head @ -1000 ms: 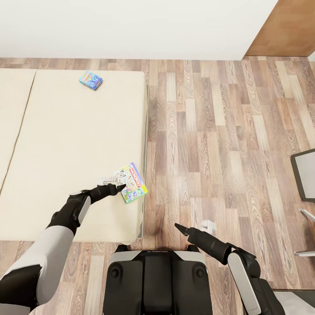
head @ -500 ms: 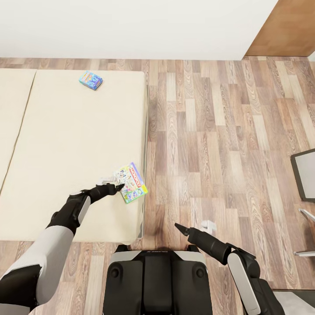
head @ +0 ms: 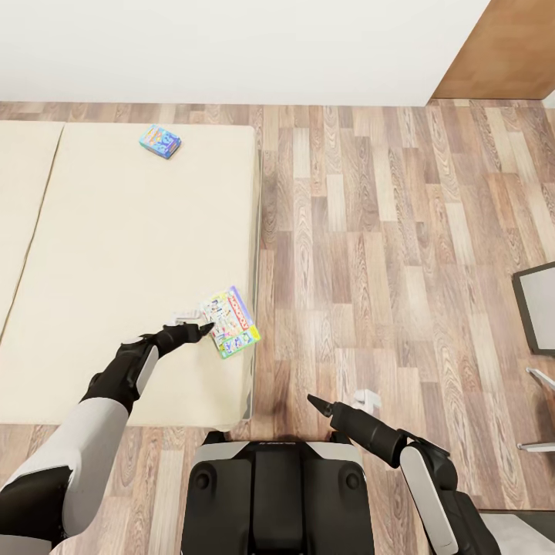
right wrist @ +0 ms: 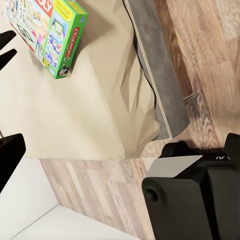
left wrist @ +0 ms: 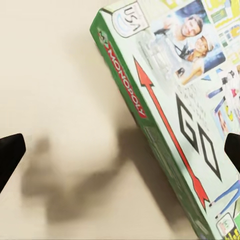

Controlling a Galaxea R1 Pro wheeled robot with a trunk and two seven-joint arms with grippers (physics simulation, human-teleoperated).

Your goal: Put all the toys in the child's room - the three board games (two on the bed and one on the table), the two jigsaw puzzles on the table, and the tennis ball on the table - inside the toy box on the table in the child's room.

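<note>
White-green board game (head: 230, 321) flat on the bed (head: 116, 254) near its edge; small blue board game (head: 160, 142) far up the mattress. Left hand (head: 202, 324) spread beside the box. Right hand (head: 339, 401) over floor (head: 385, 231), spread, fingertips cut off at the wrist picture's edges.

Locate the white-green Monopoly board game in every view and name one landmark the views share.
Head view: the white-green board game lies near the bed's right edge, just ahead of the left gripper.
Left wrist view: the box runs from top centre to lower right, between the open gripper's fingertips.
Right wrist view: the box sits in the upper left corner.
Shared landmark: the beige mattress under the box.
</note>
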